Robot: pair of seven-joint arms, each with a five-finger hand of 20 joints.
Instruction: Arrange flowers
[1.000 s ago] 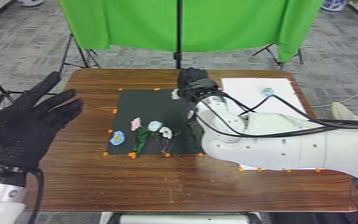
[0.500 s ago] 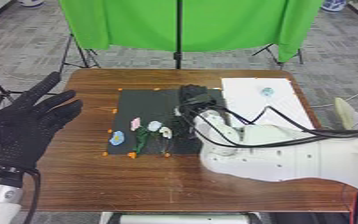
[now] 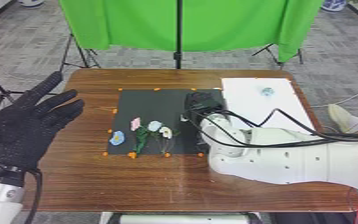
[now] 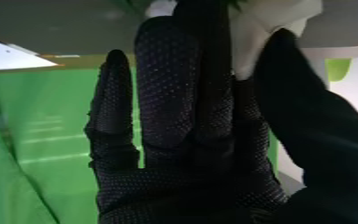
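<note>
- My right hand (image 3: pixel 201 102) is over the right part of the dark sheet (image 3: pixel 149 105), near the white sheet (image 3: pixel 286 112).
- Up close in the right wrist view, the hand (image 4: pixel 193 185) has a white flower (image 4: pixel 276 16) pinched between its thumb and its long fingers. Small green leaf bits (image 4: pixel 238 5) show by the petals.
- Left of that hand, I see three flowers close together low on the dark sheet: a pink one (image 3: pixel 135 123), a pale blue one (image 3: pixel 154 126) and a small white one (image 3: pixel 166 132). Green stems (image 3: pixel 141 142) run down below them.
- A bright blue flower (image 3: pixel 117 138) sits by the dark sheet's bottom left corner, just beside the stems.
- One more light blue flower (image 3: pixel 267 91) lies on the white sheet, near its far end.
- Small orange bits (image 3: pixel 133 155) dot the edges of the dark sheet.
- Both sheets lie on the brown bench (image 3: pixel 158 190).
- My left hand (image 3: pixel 24 125) is at the left side, well apart from the flowers. Its fingers are spread and it is holding nothing.
- A green cloth (image 3: pixel 122 30) hangs behind the bench.
</note>
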